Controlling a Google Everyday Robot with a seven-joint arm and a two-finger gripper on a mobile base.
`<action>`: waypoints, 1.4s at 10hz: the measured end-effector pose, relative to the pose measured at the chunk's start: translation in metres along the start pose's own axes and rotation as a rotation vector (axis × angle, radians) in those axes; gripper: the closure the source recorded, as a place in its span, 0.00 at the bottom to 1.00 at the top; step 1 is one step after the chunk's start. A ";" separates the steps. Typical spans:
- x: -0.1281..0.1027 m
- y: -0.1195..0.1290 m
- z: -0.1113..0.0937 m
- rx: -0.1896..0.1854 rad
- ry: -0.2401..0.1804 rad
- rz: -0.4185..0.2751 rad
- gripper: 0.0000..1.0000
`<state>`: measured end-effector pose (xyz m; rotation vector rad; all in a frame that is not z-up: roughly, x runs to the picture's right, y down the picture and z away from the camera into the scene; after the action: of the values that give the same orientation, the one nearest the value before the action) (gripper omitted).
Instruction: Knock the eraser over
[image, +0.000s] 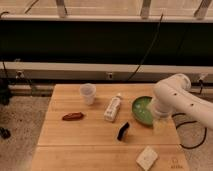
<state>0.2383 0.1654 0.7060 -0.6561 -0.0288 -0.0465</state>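
The eraser (123, 131) is a small thin black block on the wooden table (90, 145), in front of the centre, just below the white bottle and left of the green bowl. My gripper (160, 124) hangs below the bulky white arm (175, 95) at the table's right side. It is over the right edge of the bowl and a short way right of the eraser, not touching it.
A white bottle (113, 107) lies on its side mid-table. A clear cup (88, 93) stands at the back left. A green bowl (141, 110) sits right of the bottle. A reddish-brown oblong (73, 116) lies left. A white square block (147, 158) is near the front edge.
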 end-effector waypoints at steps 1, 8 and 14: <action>-0.001 0.001 0.001 -0.002 0.000 -0.004 0.20; -0.018 0.006 0.011 -0.020 -0.008 -0.048 0.38; -0.033 0.010 0.019 -0.034 -0.012 -0.094 0.64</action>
<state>0.2055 0.1863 0.7131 -0.6889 -0.0705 -0.1340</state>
